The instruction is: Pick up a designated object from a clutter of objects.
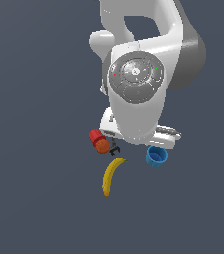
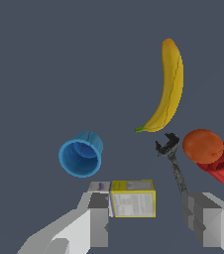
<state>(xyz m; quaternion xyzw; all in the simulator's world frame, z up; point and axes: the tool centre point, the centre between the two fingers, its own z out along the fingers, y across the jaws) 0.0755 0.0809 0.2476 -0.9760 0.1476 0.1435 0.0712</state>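
I am holding the hand (image 2: 147,223) wide open and empty above the counter (image 2: 44,59), its fingers straddling the yellow-and-white box (image 2: 133,198). The blue cup (image 2: 81,154) is lying on its side just beyond one finger, ungrasped. Banana (image 2: 166,89) lying farther off. Pickup not yet started.

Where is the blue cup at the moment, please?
In the exterior view the blue cup lies at the clutter's right edge, just below the arm, to the right of the banana.
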